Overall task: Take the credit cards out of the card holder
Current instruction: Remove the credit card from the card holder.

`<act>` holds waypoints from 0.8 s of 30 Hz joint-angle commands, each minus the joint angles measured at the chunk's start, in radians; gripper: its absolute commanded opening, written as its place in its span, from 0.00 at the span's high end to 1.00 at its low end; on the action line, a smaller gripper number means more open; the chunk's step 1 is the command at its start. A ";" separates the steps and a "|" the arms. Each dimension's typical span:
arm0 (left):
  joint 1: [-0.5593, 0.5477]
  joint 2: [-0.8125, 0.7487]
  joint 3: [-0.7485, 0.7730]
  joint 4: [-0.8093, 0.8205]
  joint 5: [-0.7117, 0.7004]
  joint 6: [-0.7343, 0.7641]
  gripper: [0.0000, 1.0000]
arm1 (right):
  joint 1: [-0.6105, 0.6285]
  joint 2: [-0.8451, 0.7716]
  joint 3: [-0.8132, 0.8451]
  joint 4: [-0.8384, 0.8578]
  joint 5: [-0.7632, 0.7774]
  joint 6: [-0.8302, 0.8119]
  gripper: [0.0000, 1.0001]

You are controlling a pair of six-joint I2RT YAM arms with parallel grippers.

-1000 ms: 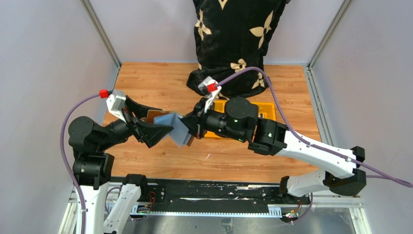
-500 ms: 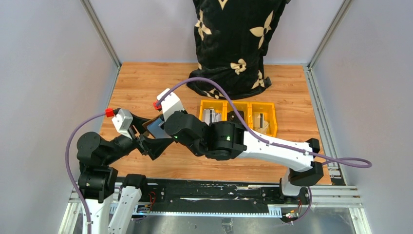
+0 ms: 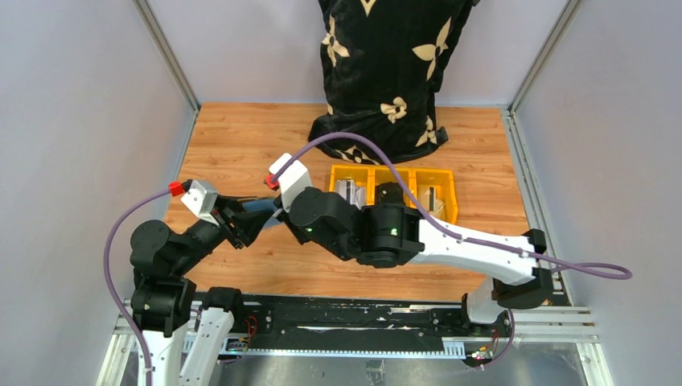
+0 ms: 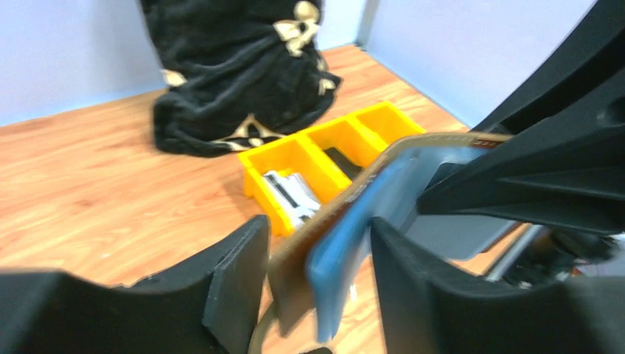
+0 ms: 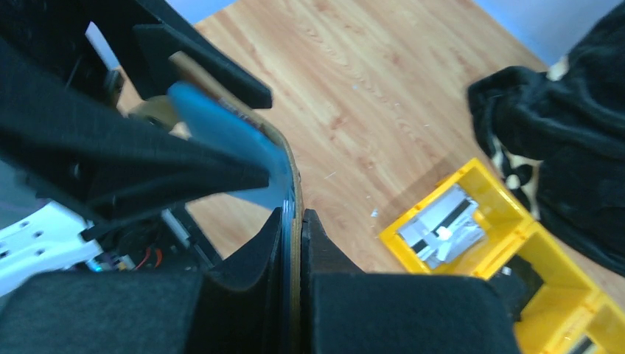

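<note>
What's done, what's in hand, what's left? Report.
Done: at least one striped card lies in the yellow bin. In hand: the left gripper is closing on the wallet while the right gripper is pinched shut on its edge. Left: whether any cards are inside the wallet is hidden, so I cannot tell how many are to come.

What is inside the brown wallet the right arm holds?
A blue-grey layer shows inside the wallet. The fingers cover the rest, so any cards inside cannot be seen.

card holder (image 4: 291,284) blurred, contents perhaps hidden between its leaves
</note>
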 commanded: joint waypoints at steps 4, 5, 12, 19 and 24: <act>-0.002 0.057 0.082 0.024 0.259 -0.034 0.60 | -0.076 -0.193 -0.169 0.121 -0.322 0.108 1.00; -0.002 0.062 0.088 0.022 0.307 -0.039 0.61 | -0.097 -0.217 -0.203 0.149 -0.364 0.123 1.00; -0.002 0.113 0.123 0.066 0.501 -0.194 0.73 | -0.272 -0.376 -0.503 0.496 -0.856 0.295 0.96; -0.002 0.135 0.157 0.060 0.481 -0.214 0.87 | -0.367 -0.432 -0.631 0.665 -1.011 0.410 0.88; -0.002 0.126 0.184 -0.036 0.295 -0.092 1.00 | -0.376 -0.454 -0.674 0.714 -1.070 0.421 0.71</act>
